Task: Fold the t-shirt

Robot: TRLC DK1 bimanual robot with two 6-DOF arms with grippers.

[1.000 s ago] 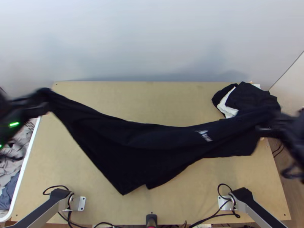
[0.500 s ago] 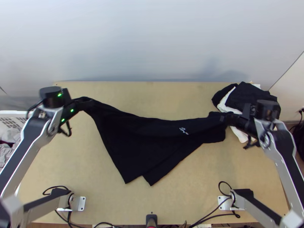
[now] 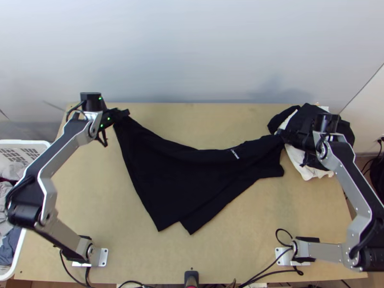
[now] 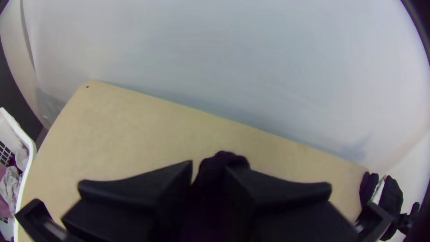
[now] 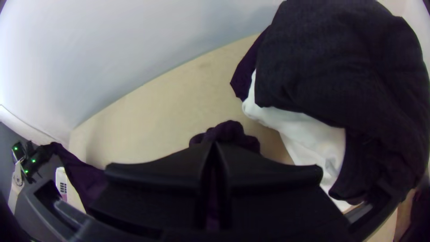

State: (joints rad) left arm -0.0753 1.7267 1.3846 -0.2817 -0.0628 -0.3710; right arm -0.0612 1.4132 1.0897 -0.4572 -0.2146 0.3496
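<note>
Black t-shirt, one: left gripper and right gripper are pinching opposite ends, slack middle calling for even, gentle tensioning before lowering.

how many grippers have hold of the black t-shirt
2: the left gripper grips one end of the t-shirt near the far left of the table; the right gripper grips the other end, by the clothes pile.

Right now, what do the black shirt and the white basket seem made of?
The shirt looks like soft, matte fabric, perhaps cotton jersey: it drapes in loose folds without shine. The basket looks like smooth, hard plastic, given its rounded rim and lattice side; the exact kind I can't tell.
</note>
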